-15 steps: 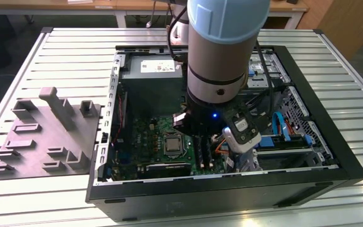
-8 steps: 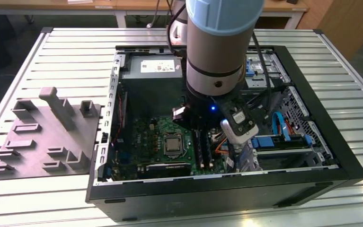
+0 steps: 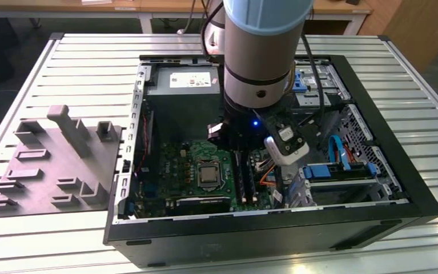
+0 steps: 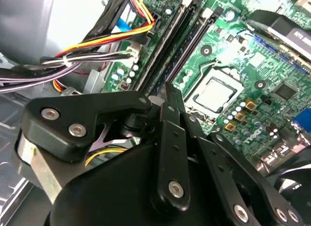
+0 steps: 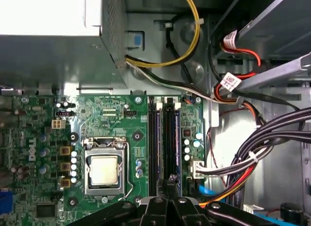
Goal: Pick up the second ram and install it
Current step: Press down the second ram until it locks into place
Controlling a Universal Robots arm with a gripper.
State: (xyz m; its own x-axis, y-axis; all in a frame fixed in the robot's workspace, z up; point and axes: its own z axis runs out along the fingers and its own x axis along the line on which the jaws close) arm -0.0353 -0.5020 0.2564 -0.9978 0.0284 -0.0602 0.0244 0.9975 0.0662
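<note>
Exterior view
- Setting: an open computer case (image 3: 280,228) lies on a slatted desk (image 3: 81,68); a grey moulded fixture (image 3: 51,165) sits outside the case, close beside it on the exterior view's left.
- Landmark: the CPU socket (image 3: 207,173) on the green motherboard.
- Arm: the robot arm (image 3: 261,57) reaches down into the case, its lower end over the board just beside the socket, on the exterior view's right.
- Memory slots: two long black slots (image 3: 243,177) run side by side next to the socket, under the arm's end.

Second wrist view
- Pincer (image 4: 167,90): its black fingers are drawn together to a narrow tip. Whether anything is held between them cannot be told.
- Alignment: the tip stands over the near end of the slots, which run away from it beside the socket.

First wrist view
- Fingertips (image 5: 171,180): over the slot farther from the socket, between the socket and the cable bundle (image 5: 252,153).
- Second ram (image 5: 177,138): judged to be the dark-blue edge along that slot, though this is not certain.
- Key relation: its long axis follows the slot, leading straight away from the fingertips towards the grey power supply (image 5: 53,51).
- Seating: whether it is fully seated cannot be told.
</note>
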